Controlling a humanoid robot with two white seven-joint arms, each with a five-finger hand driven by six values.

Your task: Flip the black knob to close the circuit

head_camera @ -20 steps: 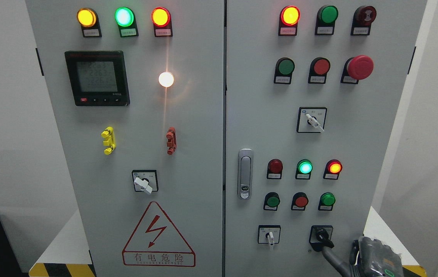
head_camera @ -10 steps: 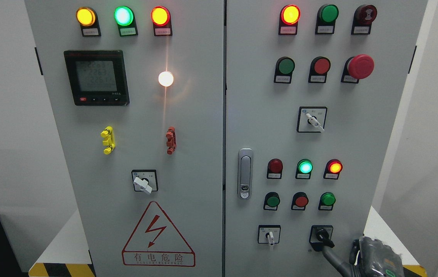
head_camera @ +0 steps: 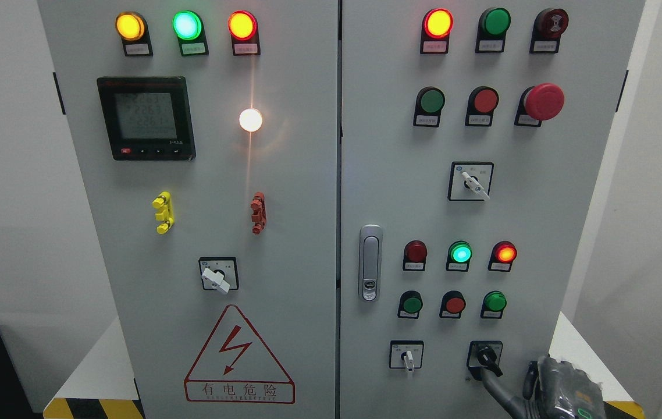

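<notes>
Across nearly the whole view stands a grey electrical cabinet with two doors that meet at a vertical seam just right of the middle. Its left door carries a black digital meter, three lit lamps along the top, a glowing white lamp, a yellow clip and a red clip, a white-handled selector switch and a red triangular warning sign. Its right door holds a silver latch handle near the seam, rows of red and green buttons and lamps, a red mushroom button and two more white selector switches. White worktop shows as bare strips at both lower sides of the cabinet, edged with yellow-and-black tape. At the lower right corner of the right door sits the black knob, its pointer angled down and to the right. From the lower right, the right robot hand comes in; one dark finger reaches up to touch the knob's lower end. Whether its other fingers are spread or curled I cannot tell.
</notes>
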